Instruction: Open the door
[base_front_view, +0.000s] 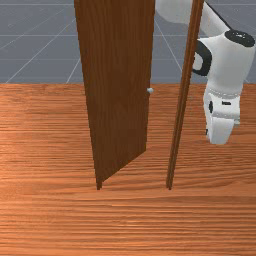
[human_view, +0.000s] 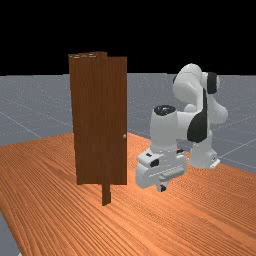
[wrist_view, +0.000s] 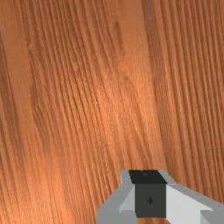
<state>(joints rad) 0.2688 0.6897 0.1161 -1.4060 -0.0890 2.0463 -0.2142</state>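
Closest to me across the front view lies bare wood, the near part of one table. Next come the feet of two doorposts, one on the front view's left and one on its right. Just one door here, and it's already partway open: one upright edge sits at the left post, and the free edge angles back toward the arm's side. By that free edge there's a single small pale knob, a bit below halfway up in the far view. A gap you could see straight through runs between the free edge and the right post.

Off beyond that post, on the front view's right, hangs the one gripper, above the table and apart from door and knob. Whether it's wide or narrow, honestly, I can't tell. In the far view there's open room between it and the door's edge, and the wrist view shows wood below. Furthest back in the far view, the one white-and-grey arm runs to its base on the tabletop
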